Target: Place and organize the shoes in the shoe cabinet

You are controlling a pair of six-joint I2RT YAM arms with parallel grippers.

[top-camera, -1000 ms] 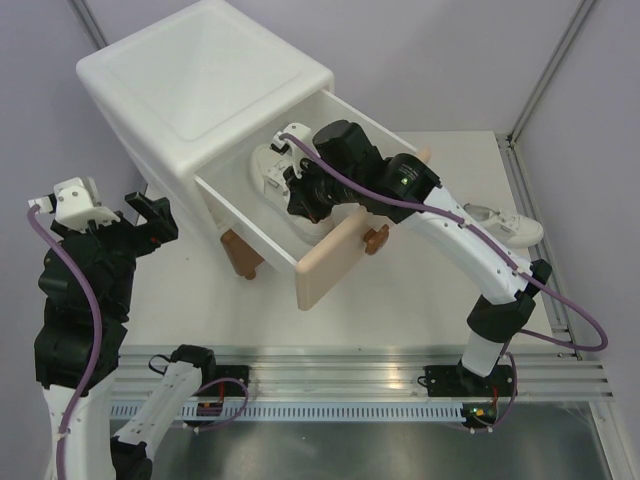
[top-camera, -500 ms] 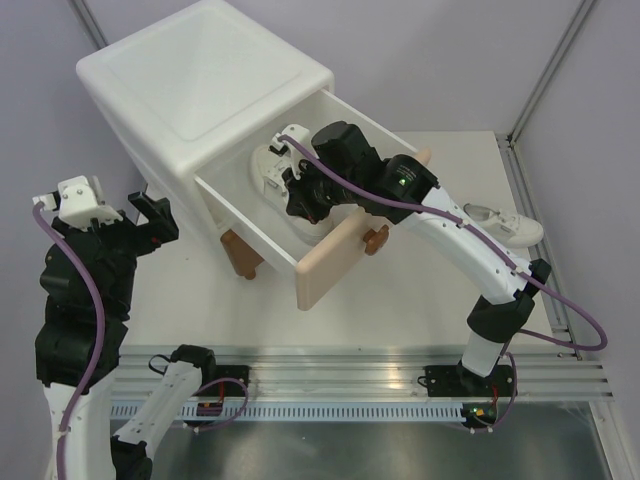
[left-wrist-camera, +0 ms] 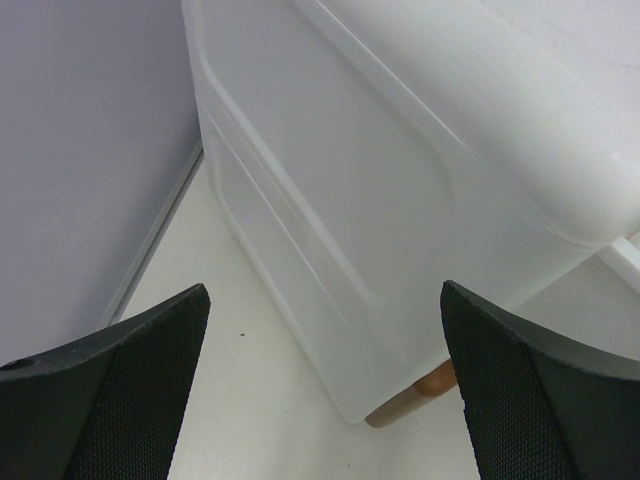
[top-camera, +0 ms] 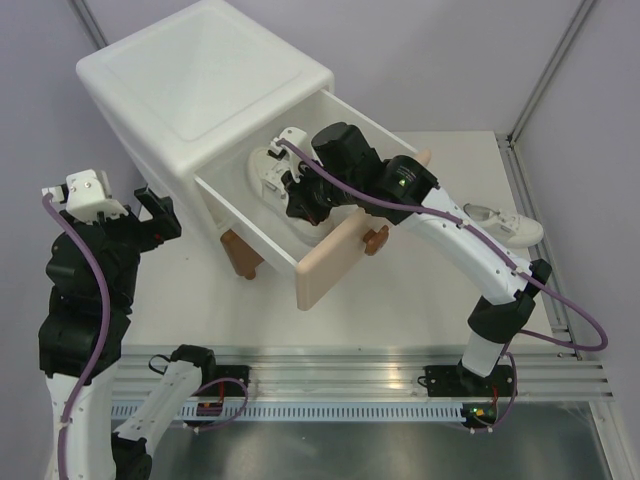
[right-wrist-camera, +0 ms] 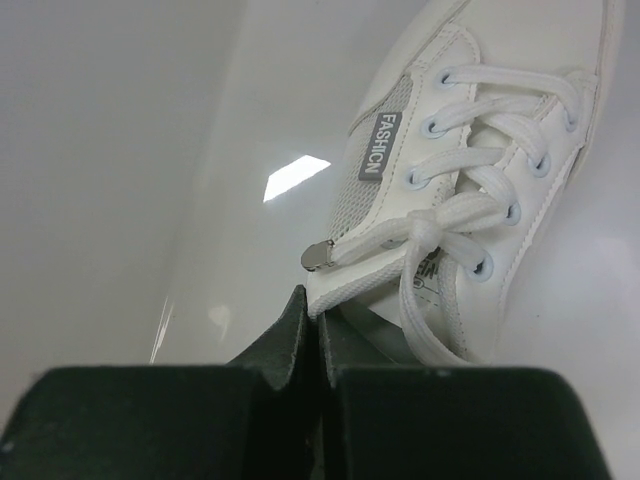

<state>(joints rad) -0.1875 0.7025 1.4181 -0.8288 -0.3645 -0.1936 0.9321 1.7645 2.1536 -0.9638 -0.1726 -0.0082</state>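
Left arm: since a second ago its wrist has drifted slightly toward the shoe cabinet (top-camera: 200, 80). Nothing else in the scene has visibly shifted, so this does nothing for the task itself.

Item 1, left gripper (top-camera: 152, 220): fingers spread wide with nothing between them, held off the table (top-camera: 400, 300). It faces the cabinet's plain side wall, apart from it. You can count this arm as idle.

Item 2, right gripper (right-wrist-camera: 312, 310): the arm is stretched forward and folded down over the beige front (top-camera: 325, 265) into the pulled-out upper drawer (top-camera: 222, 200). The fingers are pressed together at the collar edge of the white sneaker (right-wrist-camera: 470, 150), apparently pinching that thin edge (the contact itself is mostly hidden behind the fingertips).

Item 3, that white sneaker: inside the upper drawer with its laces up, next to the drawer's inner wall. By my judgement the placing step is nearly done and only the release remains.

Item 4, second white sneaker (top-camera: 505, 225): on the table to the right, well apart from the cabinet and not yet stored.

Item 5, the black pair: not visible in any view, so you cannot tell where it is.
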